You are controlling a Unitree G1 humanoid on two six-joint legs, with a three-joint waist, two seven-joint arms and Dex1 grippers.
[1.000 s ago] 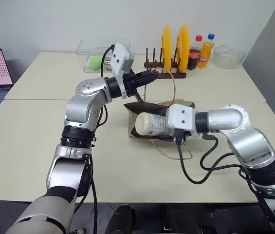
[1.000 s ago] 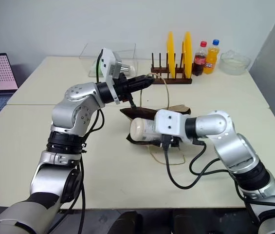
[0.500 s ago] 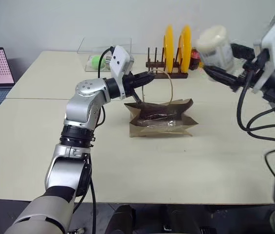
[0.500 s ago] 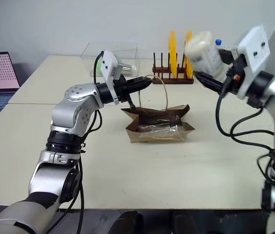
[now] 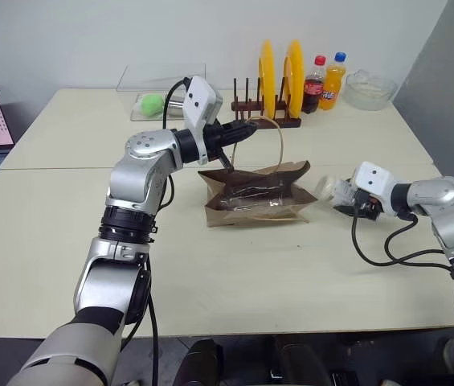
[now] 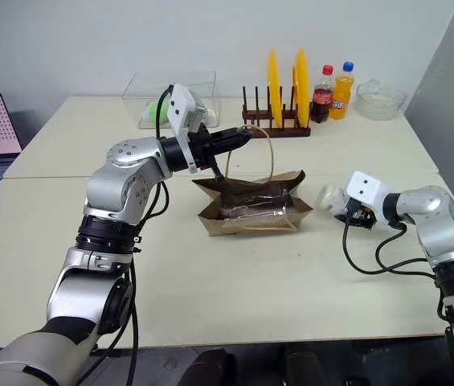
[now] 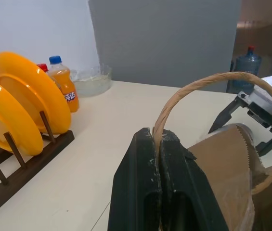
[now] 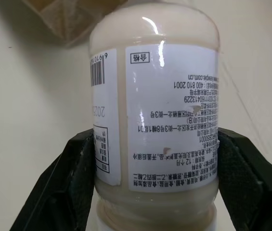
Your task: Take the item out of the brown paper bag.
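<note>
Creased kraft paper bag (image 5: 252,196) (matt); glossy plastic item (image 8: 155,120), paper-labelled.

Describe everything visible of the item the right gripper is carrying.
The item is a small rounded bottle of off-white, creamy contents with a white printed label and a barcode. The right gripper holds it between its black fingers, lying roughly level just above the table, out of the brown paper bag and to its right.

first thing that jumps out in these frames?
The left gripper, raised over the middle of the table, is shut on one loop handle of the brown paper bag, whose mouth gapes. To the right of the bag, the right gripper holds the item, an off-white bottle with a printed label, low over the table. At the back, two yellow plates stand in a wooden rack.
</note>
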